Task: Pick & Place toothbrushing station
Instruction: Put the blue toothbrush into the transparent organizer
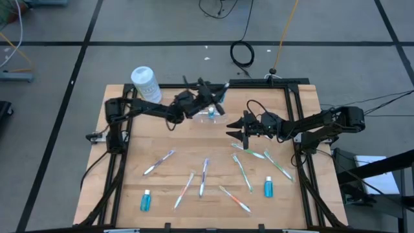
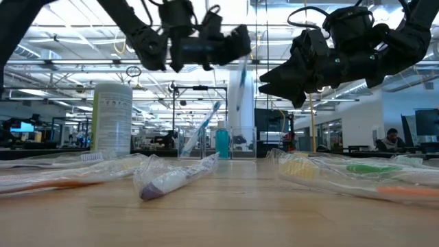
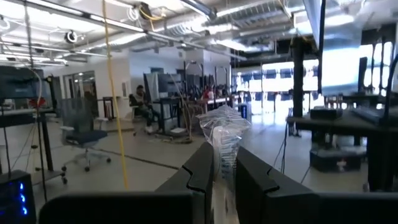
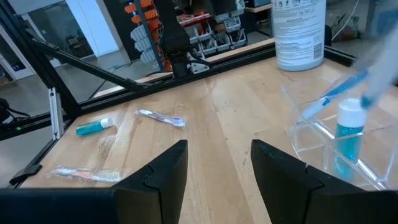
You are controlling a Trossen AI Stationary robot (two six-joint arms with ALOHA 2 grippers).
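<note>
The small see-through plastic cup-like holder (image 1: 213, 118) stands on the light wooden table (image 1: 162, 139), near the middle of the far edge. Inside it stands a small blue tube with a white cap (image 4: 347, 134) and a blue toothbrush (image 4: 337, 91) that leans to one side. The left claw (image 1: 222, 90) is up in the air over the holder. Its two dark fingers (image 3: 202, 171) are clamped on a toothbrush in a clear plastic wrapper (image 3: 224, 140). The right claw (image 1: 234, 131) hangs above the table just beside the holder, on the side nearer the right edge. Its fingers (image 4: 163, 168) are apart and hold nothing. A tall white round canister (image 1: 145, 84) stands at the far left corner of the table. More wrapped toothbrushes (image 1: 204, 177) lie spread out over the near half of the table. Two more small blue tubes (image 1: 145, 200) lie close to the near edge, one toward each side.
</note>
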